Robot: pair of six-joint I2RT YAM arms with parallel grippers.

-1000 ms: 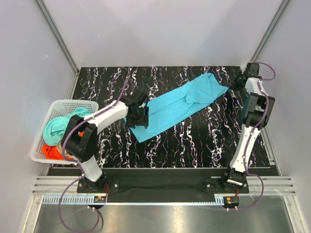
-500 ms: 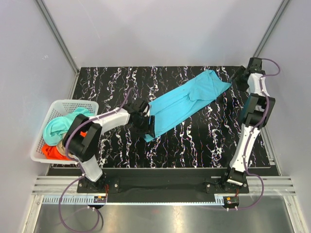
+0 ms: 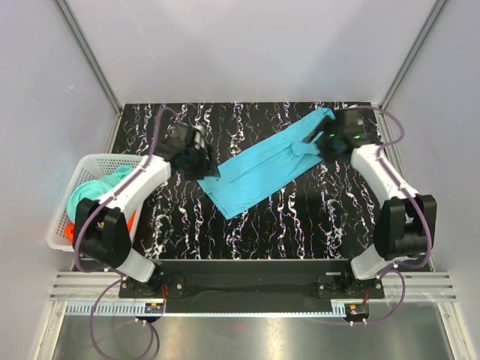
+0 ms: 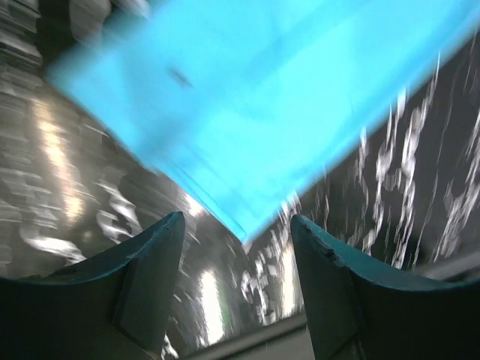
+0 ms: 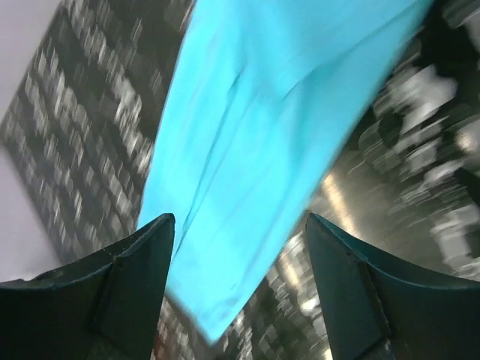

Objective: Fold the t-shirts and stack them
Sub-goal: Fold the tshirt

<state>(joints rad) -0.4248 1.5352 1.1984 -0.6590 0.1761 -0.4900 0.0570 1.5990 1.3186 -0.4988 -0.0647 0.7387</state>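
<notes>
A bright cyan t-shirt (image 3: 274,161), folded into a long narrow strip, lies diagonally across the black, white-veined worktop (image 3: 300,225). Its near end points toward the left and its far end toward the right rear corner. The left fingers (image 4: 142,285) stand open just beside the strip's near left end, with nothing between them. In the left wrist view, the cloth's corner lies just ahead of them on the worktop. The right fingers (image 5: 127,285) are also spread wide, over the strip's far end, and hold nothing. That view is blurred, but they are clear above the cloth, not touching it. Beside the worktop's left edge sits a white lattice basket (image 3: 101,161). It holds a crumpled mint-teal t-shirt (image 3: 88,193) above an orange-red t-shirt (image 3: 75,232).
</notes>
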